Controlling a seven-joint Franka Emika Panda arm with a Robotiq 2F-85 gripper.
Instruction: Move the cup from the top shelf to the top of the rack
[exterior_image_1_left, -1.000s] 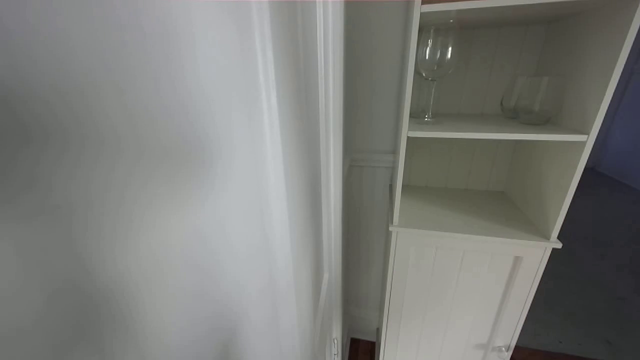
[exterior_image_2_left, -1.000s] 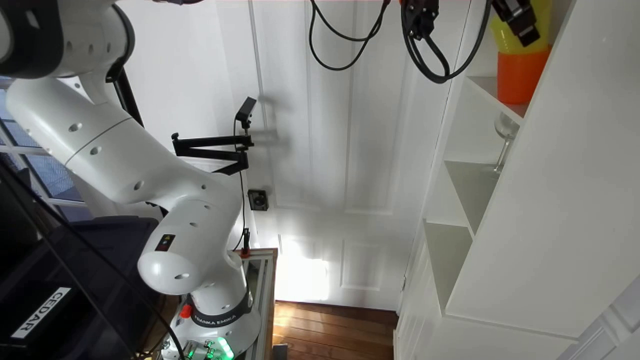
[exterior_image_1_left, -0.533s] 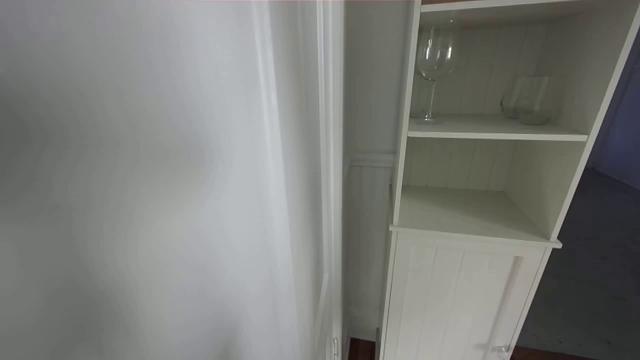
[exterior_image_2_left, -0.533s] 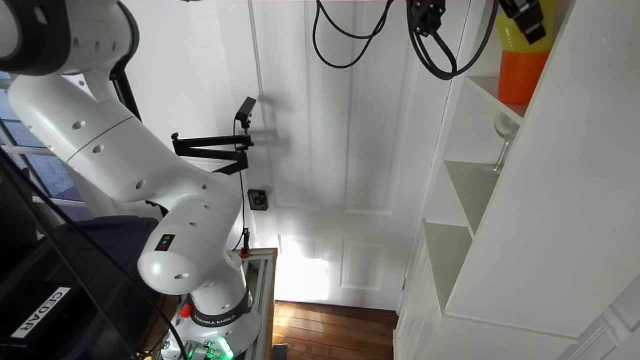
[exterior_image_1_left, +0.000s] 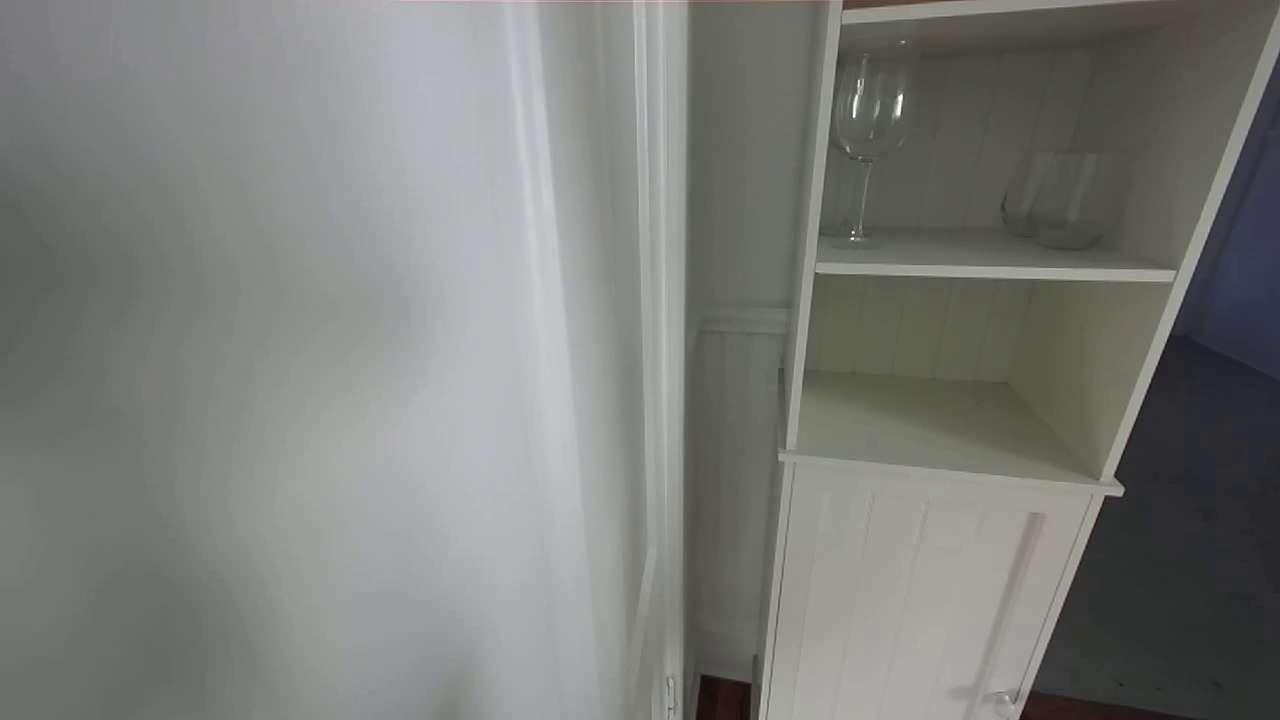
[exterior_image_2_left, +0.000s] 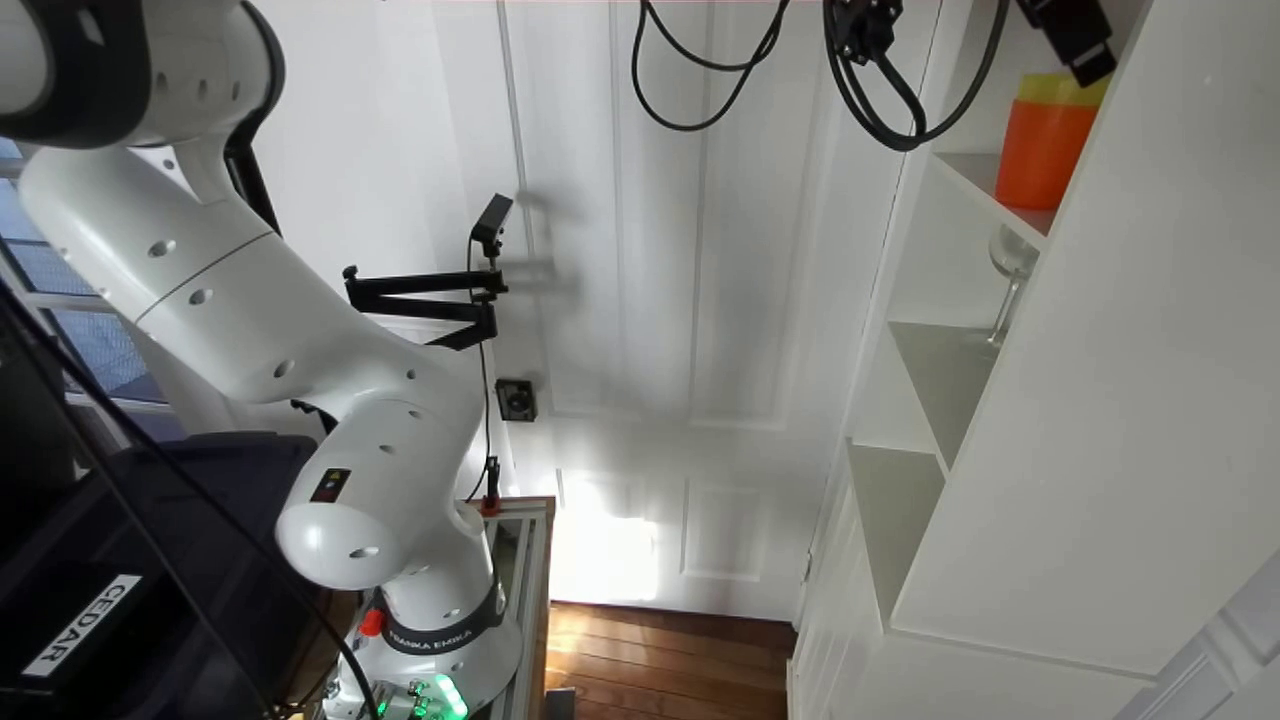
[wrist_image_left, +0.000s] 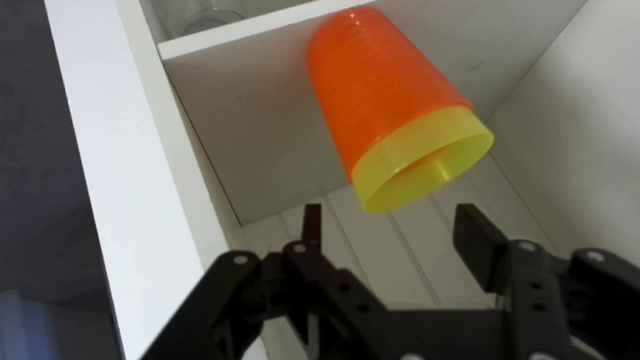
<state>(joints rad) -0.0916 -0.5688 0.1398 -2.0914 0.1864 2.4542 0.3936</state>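
A yellow cup (wrist_image_left: 400, 162) sits nested inside an orange cup (wrist_image_left: 382, 85), with its rim standing out. In an exterior view the orange cup (exterior_image_2_left: 1045, 155) stands upright on a shelf (exterior_image_2_left: 985, 185) of the white cabinet, and just the rim band of the yellow cup (exterior_image_2_left: 1062, 88) shows above it. My gripper (wrist_image_left: 386, 212) is open with nothing between its fingers, apart from the rim and just beyond it. A dark fingertip (exterior_image_2_left: 1093, 65) shows above the cups in an exterior view; most of the gripper is cut off there. Which part is the rack, I cannot tell.
The cabinet's side panel (wrist_image_left: 155, 175) runs close to the gripper's left in the wrist view. A wine glass (exterior_image_1_left: 870, 110) and clear tumblers (exterior_image_1_left: 1070, 200) stand one shelf below the cups. Black cables (exterior_image_2_left: 890, 110) hang from the arm near the cabinet opening.
The yellow cup has sunk deeper into the orange one, which leans slightly more. My gripper has let go and shifted toward the cabinet, its fingertip now off the cup's side.
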